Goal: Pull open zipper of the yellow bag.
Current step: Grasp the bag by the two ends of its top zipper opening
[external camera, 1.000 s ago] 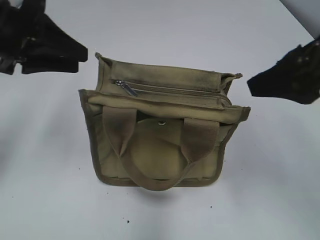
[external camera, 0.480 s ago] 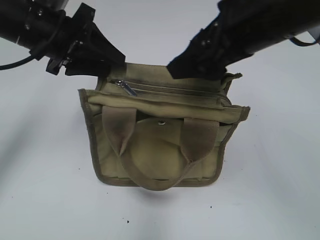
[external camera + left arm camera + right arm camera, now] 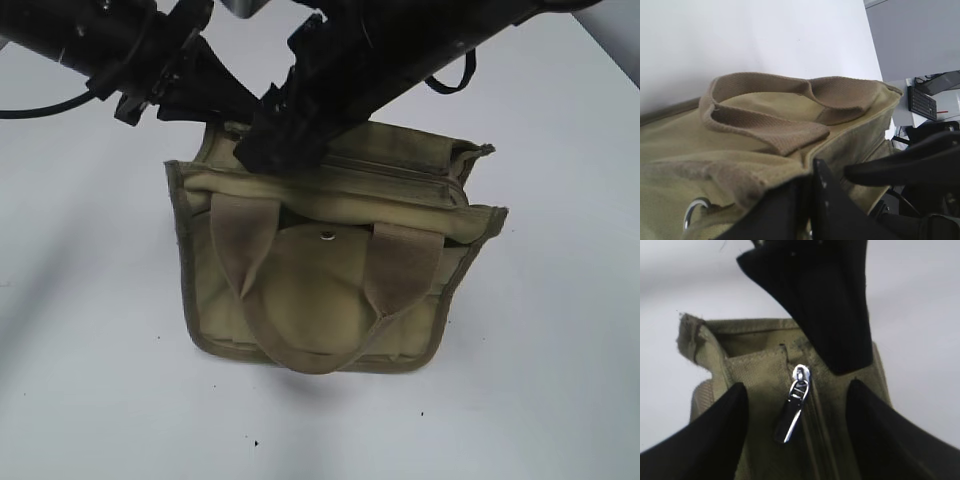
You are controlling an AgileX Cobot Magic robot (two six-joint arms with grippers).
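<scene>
**Both hands at the bag's closed end; pull tab not yet gripped**

Risks. The right hand (image 3: 795,435) straddles the pull tab (image 3: 792,412) with its fingers (image 3: 705,435) apart on either side and touching nothing. If it closes too high or off-line, it is likely to pinch canvas or the zipper (image 3: 812,432) tape instead of the small tab, and the slider would not move. The tab lies flat and slanted toward 7 o'clock, so it could slip out from between the fingers. The left hand (image 3: 812,200) sits at the bag's corner at 10 o'clock in the exterior view, fingers together and apparently pinching the canvas edge; how firm that hold is cannot be judged. If it fails, the soft bag would probably slide or fold along with the pull. The two arms come close together above the bag, so contact between them is a further hazard.

Condition of the item. The yellow bag (image 3: 300,300) stands on the white table (image 3: 560,380) near centre, olive-khaki canvas with darker edge trim. Its one webbing handle droops over the front at 6 o'clock, and the rounded flap (image 3: 305,290) is fastened by a snap button (image 3: 327,236). The zipper runs along the top panel and appears fully closed, with its silver tab at the left end.
</scene>
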